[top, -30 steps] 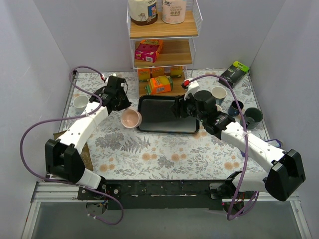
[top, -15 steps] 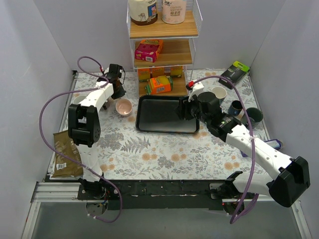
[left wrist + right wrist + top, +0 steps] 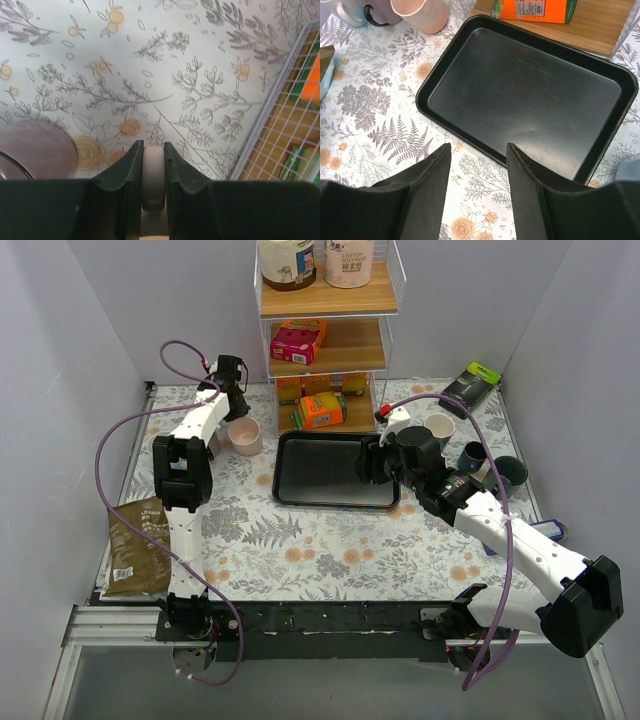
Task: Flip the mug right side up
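The pink mug is at the back left of the table, next to the wire shelf, with its opening facing up. My left gripper is at its far side. In the left wrist view the left gripper is shut on the mug's pale handle, and the mug's body is hidden below the fingers. The mug also shows at the top left of the right wrist view. My right gripper is open and empty, above the right end of the black tray.
The black tray lies mid-table. The wire shelf holds boxes behind it. Several mugs stand at the right, with a green-black packet behind them. A brown bag lies at the left. A pale mug stands beside the pink one.
My left arm swung the mug from beside the tray's left edge, where it was tilted, to the back left by the shelf, where its opening faces up. The right arm barely moved.
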Robot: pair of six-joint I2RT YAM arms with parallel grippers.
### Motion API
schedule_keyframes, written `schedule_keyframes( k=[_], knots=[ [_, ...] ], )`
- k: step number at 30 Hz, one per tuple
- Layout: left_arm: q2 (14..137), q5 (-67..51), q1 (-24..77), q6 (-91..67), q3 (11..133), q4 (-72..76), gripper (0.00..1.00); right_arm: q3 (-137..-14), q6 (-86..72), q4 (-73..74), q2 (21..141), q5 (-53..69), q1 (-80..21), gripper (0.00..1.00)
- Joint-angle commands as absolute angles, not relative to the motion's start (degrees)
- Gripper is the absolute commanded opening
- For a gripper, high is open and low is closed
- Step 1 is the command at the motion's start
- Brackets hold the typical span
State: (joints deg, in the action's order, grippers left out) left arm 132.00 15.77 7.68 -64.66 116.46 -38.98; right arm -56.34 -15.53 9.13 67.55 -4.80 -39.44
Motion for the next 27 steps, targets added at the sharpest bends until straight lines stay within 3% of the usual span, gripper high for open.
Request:
schedule_keyframes(
  k=[1,7,13,14,23,27],
  knots=[
    [134.21,18.02,5.01,-63.11,118.65,-35.86,0.03,-55.99,-16.44,7.91,67.76,-5.19,-39.46,0.56],
    [134.74,14.42,4.75,-61.96,117.86,-33.67,0.4,-57.48,-16.52,8.09,69.87,-4.75,-39.46,0.56],
    [135.44,12.74,4.75,-61.43,117.51,-30.94,0.61,-58.71,-16.61,8.88,71.28,-4.48,-39.46,0.55],
    [135.0,12.83,4.75,-61.52,117.42,-30.15,0.69,-59.15,-16.7,9.05,71.28,-4.57,-39.46,0.55],
    [128.41,8.0,4.75,-61.7,117.68,-24.52,0.98,-59.5,-16.61,9.75,70.14,-5.62,-39.46,0.56],
    [123.68,6.07,4.75,-62.49,116.2,-24.35,0.98,-59.76,-17.4,10.98,69.08,-7.37,-39.46,0.57]
  ],
)
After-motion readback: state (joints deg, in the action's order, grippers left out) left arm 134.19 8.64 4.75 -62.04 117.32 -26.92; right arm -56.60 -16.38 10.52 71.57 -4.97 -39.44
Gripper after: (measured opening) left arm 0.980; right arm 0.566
